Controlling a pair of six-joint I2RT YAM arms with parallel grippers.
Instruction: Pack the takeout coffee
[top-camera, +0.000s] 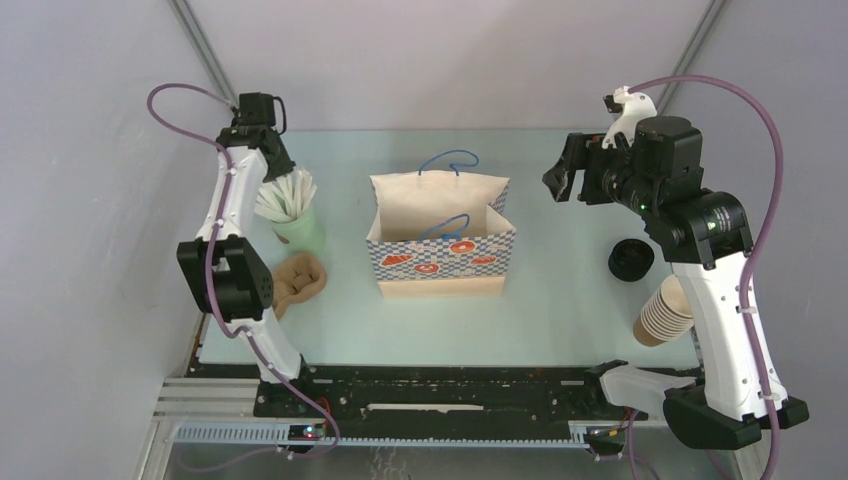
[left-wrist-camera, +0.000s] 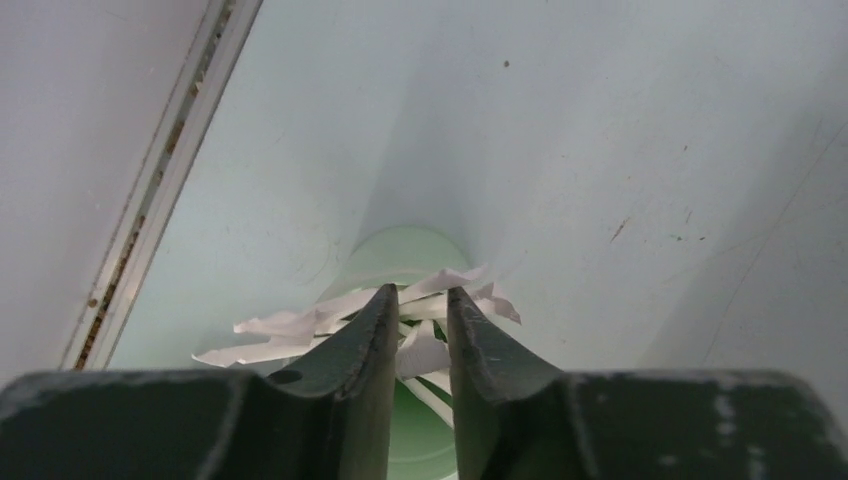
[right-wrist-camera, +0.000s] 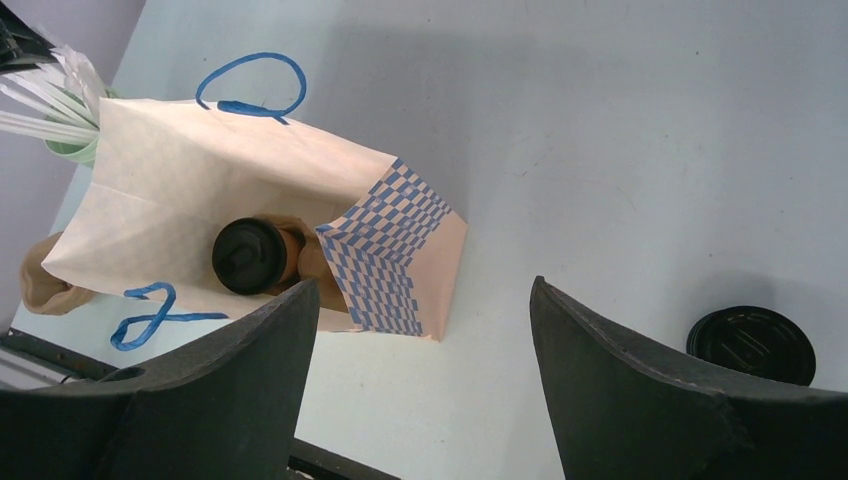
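Takeout coffee (right-wrist-camera: 250, 256), a tan paper cup with round black lid, stands inside the blue-checkered paper bag (right-wrist-camera: 385, 250) on the pale, grey-walled table (top-camera: 560, 300). Right pincer (right-wrist-camera: 425, 300) gapes empty; left pincer (left-wrist-camera: 415, 295) nearly closed, grasp unclear.

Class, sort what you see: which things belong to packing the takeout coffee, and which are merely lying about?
For the job: takeout coffee, already inside the bag; checkered paper bag; green cup of white sticks.
Lying about: stack of lidless cups; loose black lid; tan crumpled item.
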